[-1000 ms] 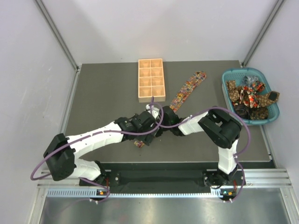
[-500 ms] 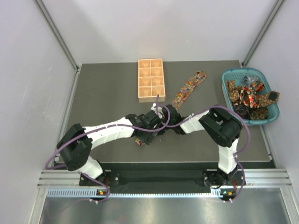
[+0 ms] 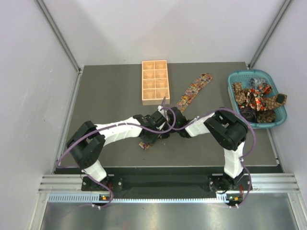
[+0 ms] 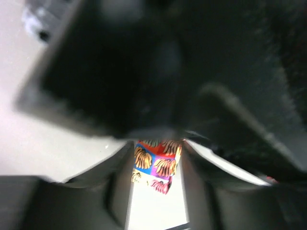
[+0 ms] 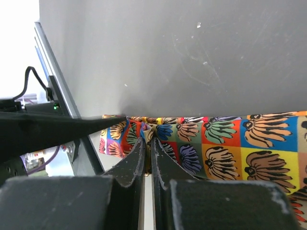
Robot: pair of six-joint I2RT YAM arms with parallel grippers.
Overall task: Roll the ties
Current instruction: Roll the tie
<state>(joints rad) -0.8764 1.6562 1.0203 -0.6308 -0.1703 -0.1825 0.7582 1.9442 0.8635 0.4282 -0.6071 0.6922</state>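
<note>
Two hands meet at the middle of the dark grey surface, nearer its near edge, over the narrow end of a long necktie printed in red, yellow and blue squares. The right hand is clamped shut on a fold of that fabric, probably to anchor it. The left hand has its fingers apart with the printed cloth showing in the gap, likely about to take the end for rolling. The tie's wide, pointed end runs toward the far right corner, beside the tan wooden compartment tray at the far edge. More patterned ties wait in the teal plastic basket at the right edge. Since a second ago the left arm's elbow has swung inward; the tie, tray and basket are unmoved.
</note>
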